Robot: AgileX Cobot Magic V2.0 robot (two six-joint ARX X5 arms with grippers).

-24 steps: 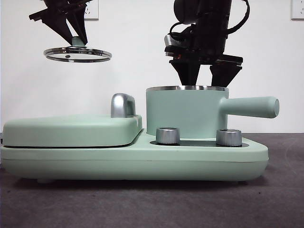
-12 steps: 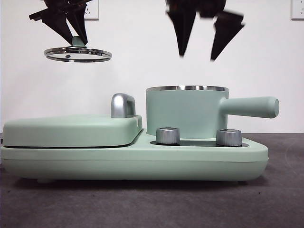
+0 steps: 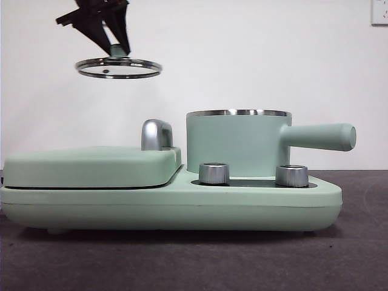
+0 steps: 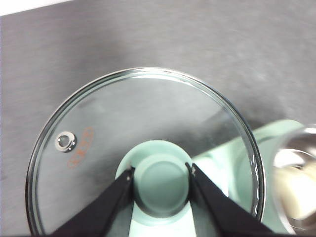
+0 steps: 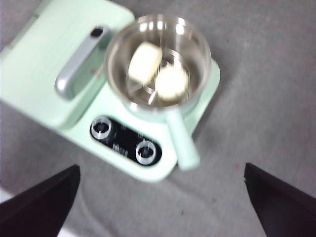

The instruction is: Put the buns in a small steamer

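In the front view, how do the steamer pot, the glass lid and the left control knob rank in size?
1. steamer pot
2. glass lid, held by the left gripper; its distance from the camera is unsure
3. left control knob

mint-green steamer point(image 3: 236, 145), cream-white buns point(image 5: 158, 74), clear glass lid point(image 4: 143, 128) with green knob point(image 4: 160, 185)

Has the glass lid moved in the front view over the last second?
Yes. The glass lid, held by its knob in the left gripper, has shifted sideways toward the small steamer. It is still short of the pot.
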